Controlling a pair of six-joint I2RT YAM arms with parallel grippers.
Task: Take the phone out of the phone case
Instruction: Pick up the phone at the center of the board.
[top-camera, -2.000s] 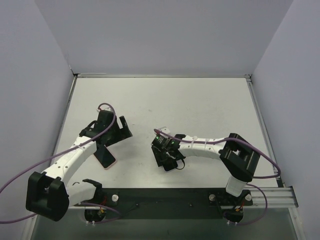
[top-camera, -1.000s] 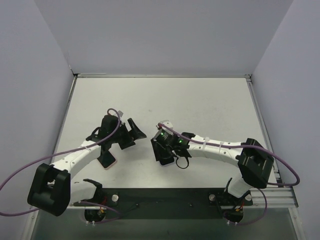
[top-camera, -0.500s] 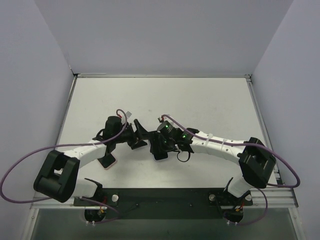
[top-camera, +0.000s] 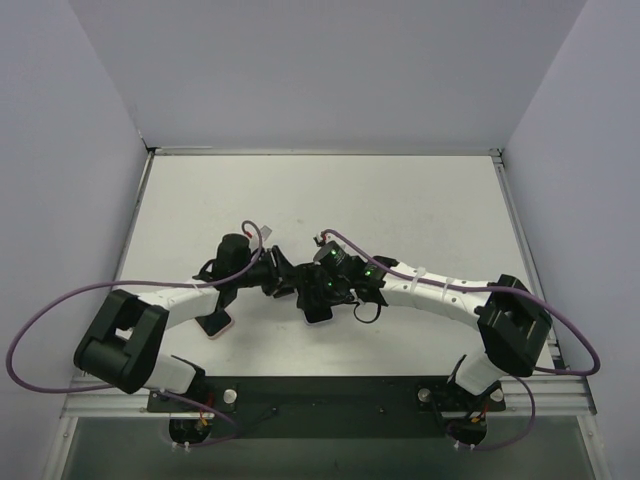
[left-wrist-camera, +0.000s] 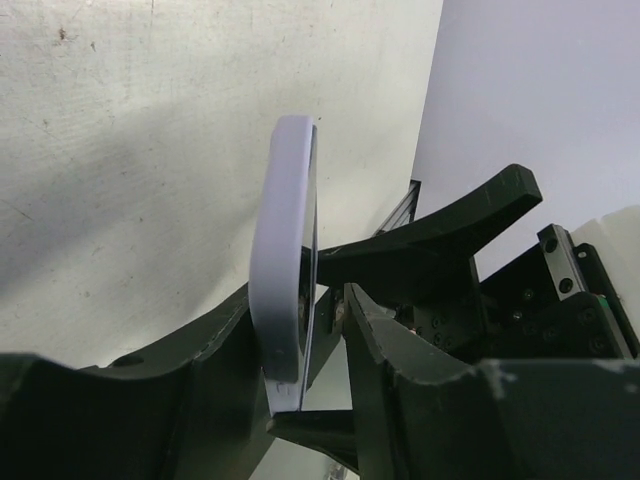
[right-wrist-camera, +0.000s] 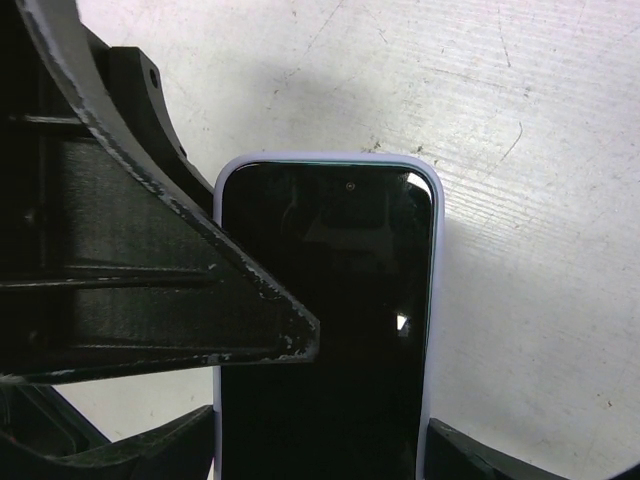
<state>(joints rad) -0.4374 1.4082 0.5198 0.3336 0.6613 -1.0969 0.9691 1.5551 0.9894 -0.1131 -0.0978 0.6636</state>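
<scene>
My right gripper (right-wrist-camera: 320, 450) is shut on the phone case (right-wrist-camera: 325, 160), a lavender shell pinched across its two long sides. The phone (right-wrist-camera: 340, 300) sits inside it, its black screen facing the right wrist camera. In the top view the two grippers meet at mid-table around the phone (top-camera: 318, 306). My left gripper (left-wrist-camera: 298, 300) straddles the case (left-wrist-camera: 283, 250) edge-on. One finger lies against the case's back. The other stands a narrow gap off the screen, so the jaws are still open. That dark finger (right-wrist-camera: 200, 300) crosses the screen's left part.
A second dark flat slab with a pink rim (top-camera: 215, 322) lies on the white table (top-camera: 420, 210) under the left arm. Grey walls close the back and both sides. A black rail (top-camera: 340, 395) runs along the near edge.
The left arm swung right from the pink-rimmed slab to the right gripper. Its jaws went from wide open to narrow around the phone. The right gripper kept its hold.
</scene>
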